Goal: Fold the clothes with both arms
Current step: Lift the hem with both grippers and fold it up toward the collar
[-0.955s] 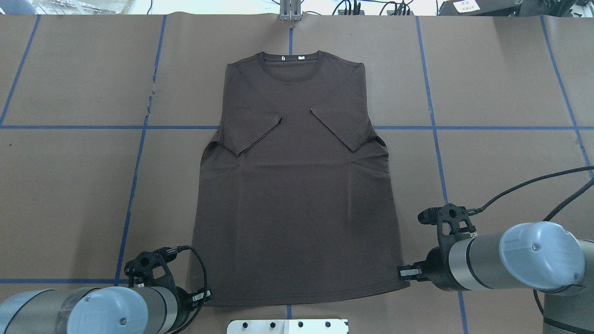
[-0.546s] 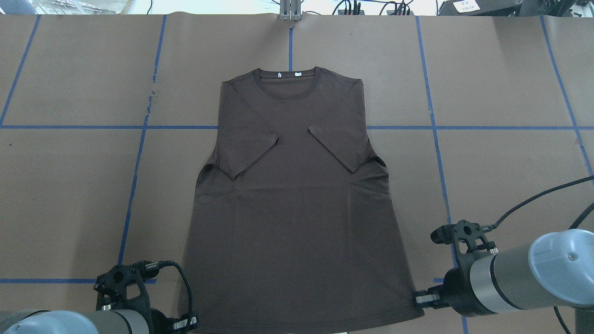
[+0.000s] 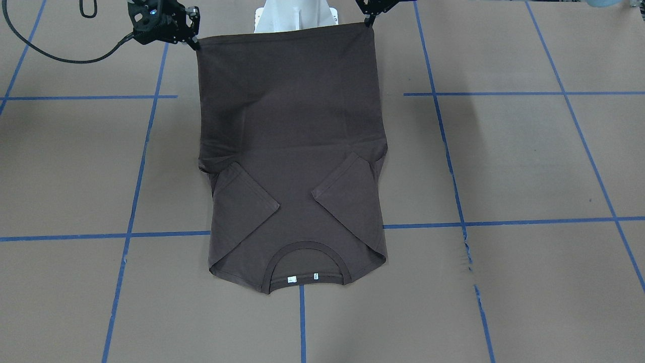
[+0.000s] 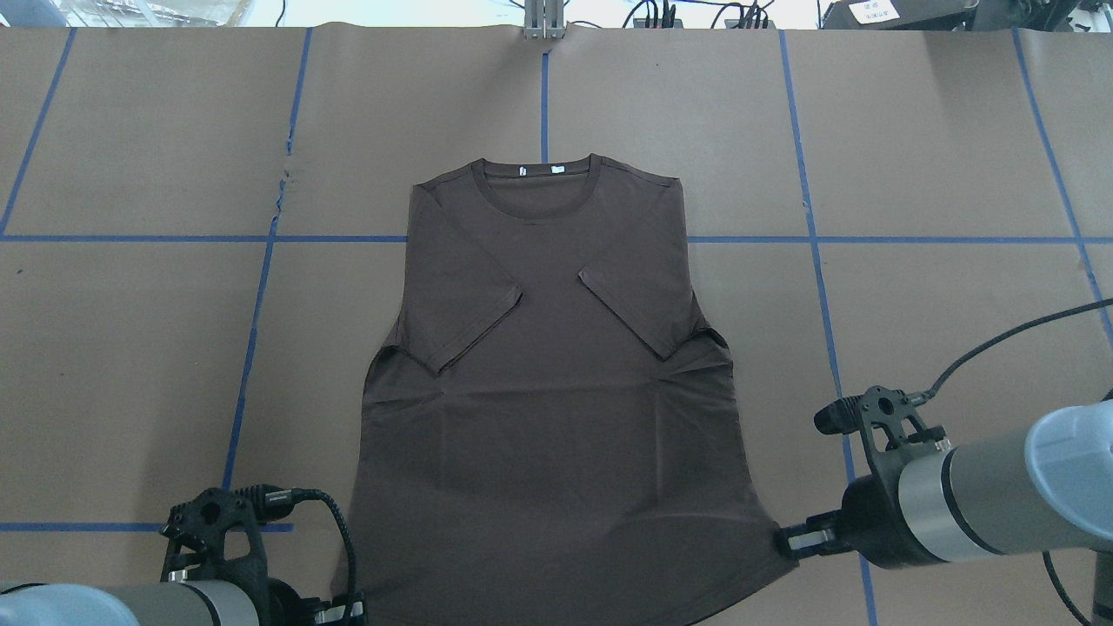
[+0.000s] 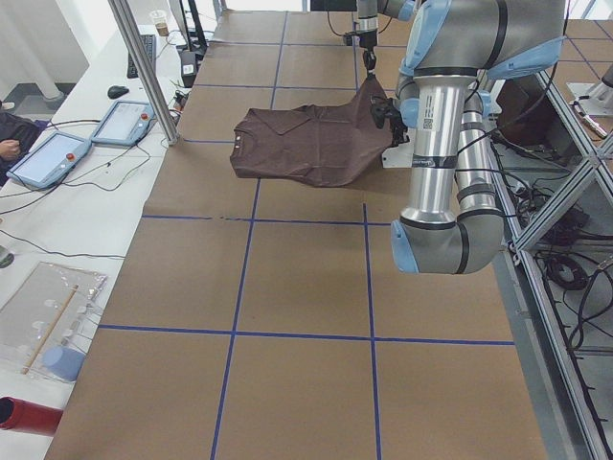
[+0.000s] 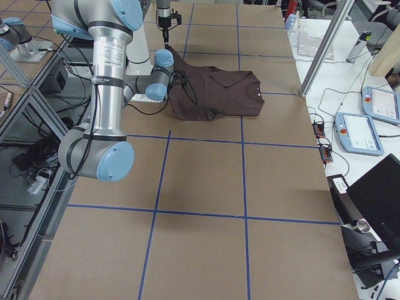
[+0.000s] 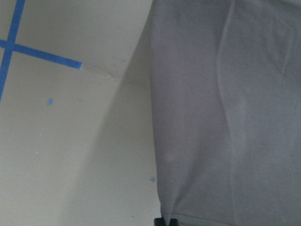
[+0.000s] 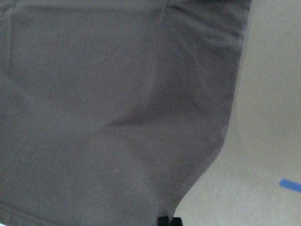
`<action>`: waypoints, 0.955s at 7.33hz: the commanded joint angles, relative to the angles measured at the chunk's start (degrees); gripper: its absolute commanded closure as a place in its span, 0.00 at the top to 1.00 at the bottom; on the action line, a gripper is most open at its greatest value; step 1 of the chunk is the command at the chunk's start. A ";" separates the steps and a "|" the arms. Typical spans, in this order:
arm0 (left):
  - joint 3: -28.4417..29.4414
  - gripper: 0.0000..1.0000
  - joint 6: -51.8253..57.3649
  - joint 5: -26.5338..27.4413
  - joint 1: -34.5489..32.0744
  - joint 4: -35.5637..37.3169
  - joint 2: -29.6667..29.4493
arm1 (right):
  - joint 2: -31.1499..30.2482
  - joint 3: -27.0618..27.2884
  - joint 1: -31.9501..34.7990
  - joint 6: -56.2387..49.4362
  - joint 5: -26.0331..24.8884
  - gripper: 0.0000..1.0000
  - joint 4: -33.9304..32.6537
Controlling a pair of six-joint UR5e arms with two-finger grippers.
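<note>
The dark brown T-shirt (image 4: 556, 417) lies front up with both sleeves folded inward and its collar (image 4: 536, 178) with white tags at the far end. My left gripper (image 4: 348, 609) is shut on the near left hem corner, and it also shows in the front view (image 3: 370, 21). My right gripper (image 4: 787, 541) is shut on the near right hem corner, and it also shows in the front view (image 3: 194, 43). The hem is raised off the table between them while the collar end rests flat. Both wrist views show brown cloth (image 7: 225, 117) (image 8: 117, 103) pinched at the fingertips.
Brown paper with blue tape lines (image 4: 817, 261) covers the table (image 4: 130, 348). The white pedestal base (image 3: 295, 17) sits just behind the raised hem. Tablets (image 5: 124, 123) and a metal post (image 5: 144, 67) stand beyond the far table edge.
Both grippers have drawn back toward the robot with the hem corners in them. The whole shirt has slid toward the robot, and the collar is now nearer.
</note>
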 commanded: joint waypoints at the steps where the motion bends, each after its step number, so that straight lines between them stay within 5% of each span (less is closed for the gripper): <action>1: 6.45 0.00 10.88 -0.03 -9.87 -0.26 -6.72 | 7.53 -5.56 8.22 -8.83 -0.14 0.00 0.16; 3: 15.86 0.00 15.03 -0.03 -16.48 -5.23 -8.25 | 12.99 -12.84 16.21 -14.48 0.30 0.00 0.51; 7: 19.58 0.00 23.65 -4.34 -25.89 -6.68 -8.42 | 23.01 -27.35 24.85 -23.54 0.39 0.00 0.16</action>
